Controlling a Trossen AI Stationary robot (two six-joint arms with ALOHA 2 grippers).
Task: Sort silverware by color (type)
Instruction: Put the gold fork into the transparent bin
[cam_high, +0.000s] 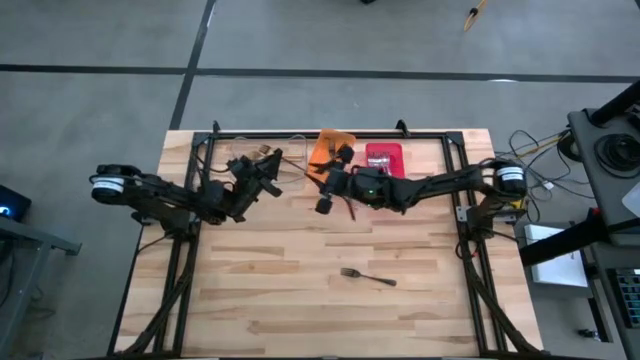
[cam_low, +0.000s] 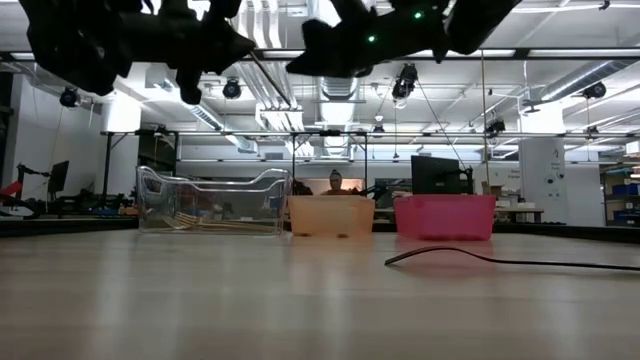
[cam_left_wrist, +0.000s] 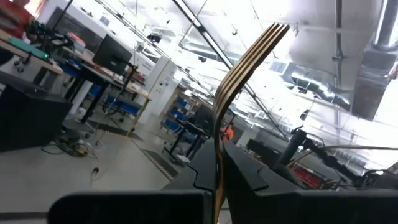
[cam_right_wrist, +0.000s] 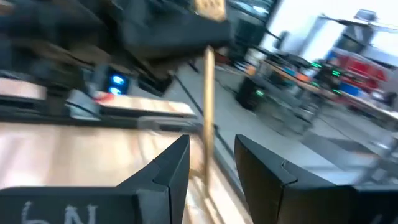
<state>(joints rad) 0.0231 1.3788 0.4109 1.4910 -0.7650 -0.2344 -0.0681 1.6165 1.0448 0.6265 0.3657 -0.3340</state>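
Observation:
My left gripper (cam_high: 268, 166) hangs above the table near the clear bin (cam_low: 210, 200) and is shut on a gold fork (cam_left_wrist: 249, 62), whose tines point up and away from it. My right gripper (cam_high: 325, 198) hovers in front of the orange bin (cam_high: 330, 150) with its fingers apart. In the right wrist view a slim gold utensil (cam_right_wrist: 208, 112) stands upright between those fingers. A black fork (cam_high: 368, 276) lies flat on the table toward the near edge. Gold utensils (cam_low: 205, 222) lie in the clear bin. My left gripper pinches the gold fork's handle (cam_left_wrist: 217, 171) between its two fingers. The neck and tines rise out past the fingertips, and the fork is clear of the table. My right gripper has the gold utensil's shaft (cam_right_wrist: 207, 155) in the gap between its fingers; I cannot tell whether either finger touches it.
Three bins stand in a row at the table's far edge: the clear one on the left, the orange one in the middle, a red bin (cam_high: 385, 158) on the right. Bare wood stretches across the near half around the black fork.

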